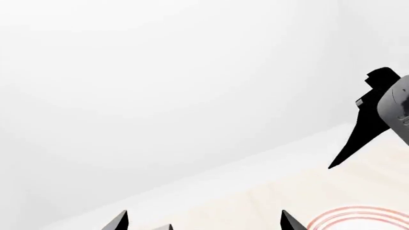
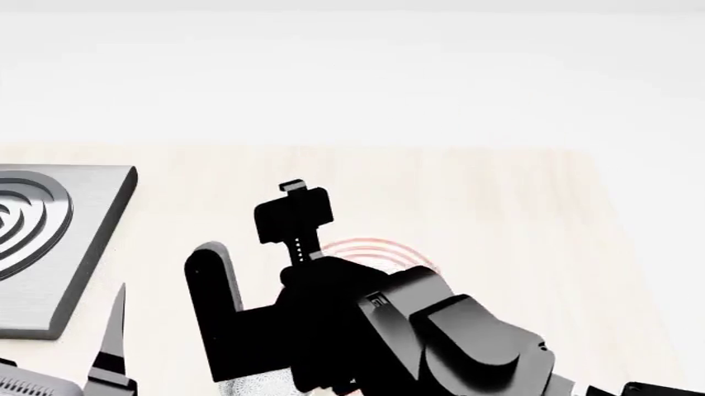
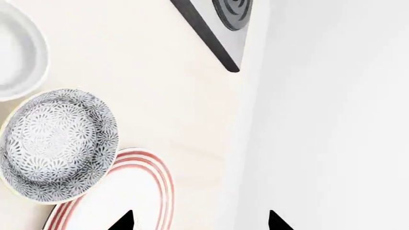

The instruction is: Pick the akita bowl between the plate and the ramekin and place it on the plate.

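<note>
Two jaw tips of my right gripper (image 3: 199, 221) poke into the right wrist view, well apart with nothing between them, so I read the jaws as wide open and empty. Through that camera I see the akita bowl (image 3: 57, 143) standing upright on the pale wooden worktop (image 3: 166, 72), its speckled grey-and-white inside facing the lens. Its rim overlaps the edge of the plate (image 3: 137, 191) with the red rings on one side, and the white ramekin (image 3: 16, 57) sits just beside it on the other, so the bowl lies between them and not on the plate. A grey hob plate (image 3: 233, 12) with spiral rings lies farther along the worktop, near the white wall.

From the head camera my right arm (image 2: 441, 338) covers most of the scene; only a sliver of the plate's rings shows past it. My left gripper (image 1: 204, 223) also shows spread tips with nothing held, hovering well to the left of the plate.
</note>
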You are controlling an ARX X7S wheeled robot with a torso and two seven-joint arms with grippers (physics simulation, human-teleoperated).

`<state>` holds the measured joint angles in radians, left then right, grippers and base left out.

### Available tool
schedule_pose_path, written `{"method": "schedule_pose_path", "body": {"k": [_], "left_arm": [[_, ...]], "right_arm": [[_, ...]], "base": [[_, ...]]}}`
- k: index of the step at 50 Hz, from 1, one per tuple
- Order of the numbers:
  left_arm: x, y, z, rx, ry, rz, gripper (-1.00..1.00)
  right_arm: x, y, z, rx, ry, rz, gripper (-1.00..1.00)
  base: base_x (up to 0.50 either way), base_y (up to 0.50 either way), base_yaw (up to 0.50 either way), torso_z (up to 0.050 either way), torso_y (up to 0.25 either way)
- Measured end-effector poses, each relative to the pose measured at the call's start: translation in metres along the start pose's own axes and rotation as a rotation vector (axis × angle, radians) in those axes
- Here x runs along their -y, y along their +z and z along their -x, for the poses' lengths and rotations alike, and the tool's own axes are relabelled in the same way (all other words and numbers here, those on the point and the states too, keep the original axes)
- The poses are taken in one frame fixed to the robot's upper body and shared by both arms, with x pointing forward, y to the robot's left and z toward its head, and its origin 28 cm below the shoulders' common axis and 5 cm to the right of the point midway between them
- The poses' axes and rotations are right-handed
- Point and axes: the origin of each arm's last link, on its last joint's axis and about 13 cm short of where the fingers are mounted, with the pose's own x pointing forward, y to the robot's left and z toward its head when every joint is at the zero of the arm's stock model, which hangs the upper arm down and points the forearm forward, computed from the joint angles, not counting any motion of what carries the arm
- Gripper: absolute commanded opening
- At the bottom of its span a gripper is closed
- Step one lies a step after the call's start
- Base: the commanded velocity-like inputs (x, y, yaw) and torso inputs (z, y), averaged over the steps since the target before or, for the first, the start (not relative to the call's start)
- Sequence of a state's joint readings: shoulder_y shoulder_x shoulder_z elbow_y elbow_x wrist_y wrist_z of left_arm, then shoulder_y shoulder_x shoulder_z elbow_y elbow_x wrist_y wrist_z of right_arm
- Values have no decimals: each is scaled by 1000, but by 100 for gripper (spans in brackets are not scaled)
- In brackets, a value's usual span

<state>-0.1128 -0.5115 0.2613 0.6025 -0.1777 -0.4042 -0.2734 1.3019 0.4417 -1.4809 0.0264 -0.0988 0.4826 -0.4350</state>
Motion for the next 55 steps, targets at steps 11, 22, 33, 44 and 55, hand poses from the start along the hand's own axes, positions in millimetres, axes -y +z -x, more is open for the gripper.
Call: {"method": "schedule_pose_path", "body": {"k": [11, 22, 33, 44, 55], "left_arm": [[0, 0, 1, 0, -3, 1, 100], [0, 2, 2, 4, -9, 2, 100], [1, 1, 3, 10, -26, 5, 100], [2, 0, 6, 16, -51, 19, 100], [2, 0, 7, 20, -62, 25, 100]], "right_arm": [[-5, 5, 1, 34, 42, -1, 100], [-11, 9, 0, 51, 90, 0, 100], [-16, 8, -9, 52, 116, 3, 100], [-18, 5, -21, 44, 112, -1, 100], [-26, 9, -22, 87, 183, -8, 100]], "base": [[0, 0, 0, 0, 0], [0, 0, 0, 0, 0], [0, 0, 0, 0, 0], [0, 0, 0, 0, 0], [0, 0, 0, 0, 0]]}}
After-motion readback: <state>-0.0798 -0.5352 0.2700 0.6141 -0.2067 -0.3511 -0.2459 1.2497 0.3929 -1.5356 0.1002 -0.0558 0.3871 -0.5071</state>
